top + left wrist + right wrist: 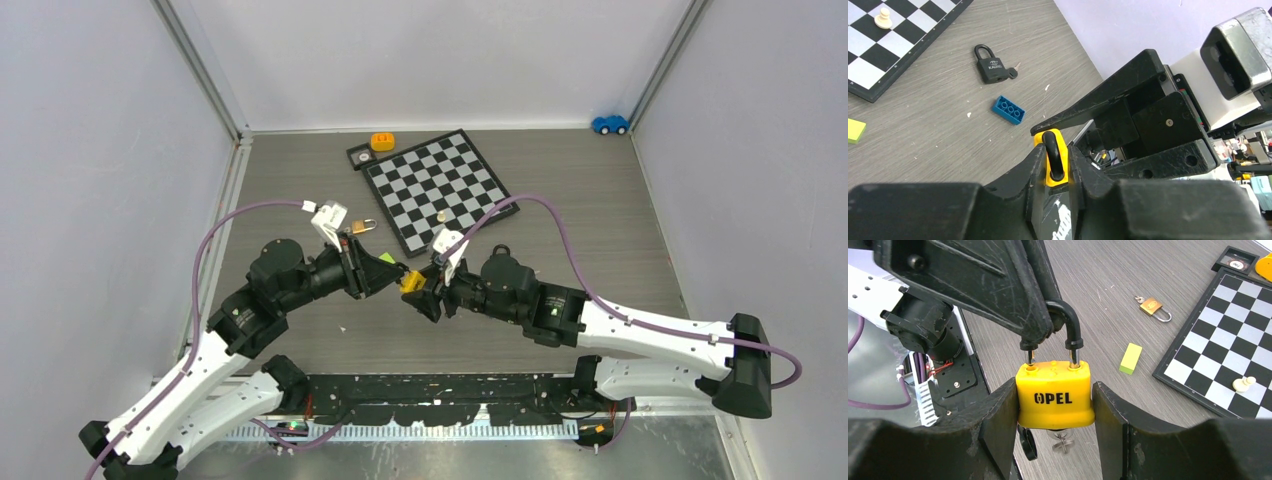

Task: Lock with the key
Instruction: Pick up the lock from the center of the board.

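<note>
Key [1062, 442] hangs under the yellow padlock [1055, 399], seemingly seated in its keyway, held up over the near middle of the table [1128, 285]. We judge the shackle [1071, 322] should be pressed fully home before we turn it. Our right gripper [1054, 402] clamps the padlock body about half open; our left gripper [1056, 150] pinches the shackle.

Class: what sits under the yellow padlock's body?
Below the yellow padlock, a silvery key protrudes beside a dark ring; the key's blade is hidden by the body.
</note>
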Controlling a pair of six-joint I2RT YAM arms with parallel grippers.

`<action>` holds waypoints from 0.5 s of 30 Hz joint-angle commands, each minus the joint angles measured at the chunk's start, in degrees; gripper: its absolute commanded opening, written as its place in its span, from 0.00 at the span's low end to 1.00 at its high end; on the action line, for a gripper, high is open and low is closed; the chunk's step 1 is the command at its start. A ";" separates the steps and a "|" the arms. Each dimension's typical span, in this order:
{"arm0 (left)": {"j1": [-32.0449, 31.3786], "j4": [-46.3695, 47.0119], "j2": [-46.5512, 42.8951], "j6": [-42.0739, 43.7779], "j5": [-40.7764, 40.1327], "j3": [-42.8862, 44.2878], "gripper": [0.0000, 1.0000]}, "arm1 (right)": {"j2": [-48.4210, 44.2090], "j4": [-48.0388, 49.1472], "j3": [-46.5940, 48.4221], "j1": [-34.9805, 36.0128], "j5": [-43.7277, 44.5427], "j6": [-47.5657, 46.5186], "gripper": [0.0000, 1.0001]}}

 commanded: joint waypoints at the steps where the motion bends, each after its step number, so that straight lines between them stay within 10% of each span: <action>1: -0.25 3.31 0.23 0.08 2.42 0.01 0.16 | -1.94 7.36 2.33 0.56 1.76 -0.79 0.00; 5: -0.34 3.59 0.46 0.35 2.83 -0.03 0.00 | -2.39 8.01 1.98 0.66 2.00 -1.10 0.00; 15: -0.87 4.44 0.64 2.17 4.35 -0.08 0.00 | -3.55 10.82 1.49 0.74 1.52 0.16 0.11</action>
